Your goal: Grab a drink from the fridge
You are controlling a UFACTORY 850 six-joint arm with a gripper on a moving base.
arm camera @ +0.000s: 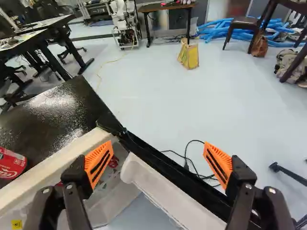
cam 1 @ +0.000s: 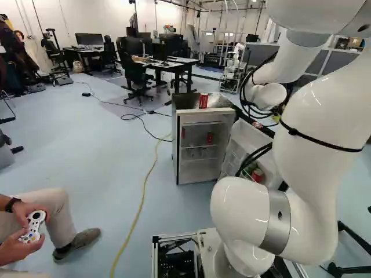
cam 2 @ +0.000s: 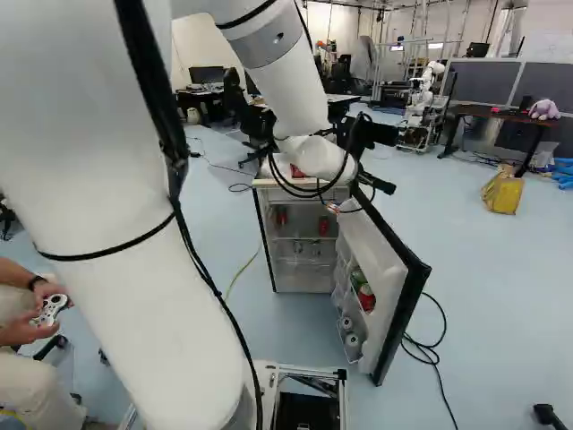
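A black hand (cam 2: 363, 198), fingers spread wide around nothing, hangs above the open door (cam 2: 392, 273) of a small fridge (cam 1: 179, 152). One red can (cam 1: 203, 101) is on top, a red drink (cam 2: 323, 226) inside, and a red can and a green can (cam 1: 257, 174) in the door.

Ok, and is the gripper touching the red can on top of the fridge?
Apart. The wrist view plainly shows the pale fridge edge between the can and the open gripper.
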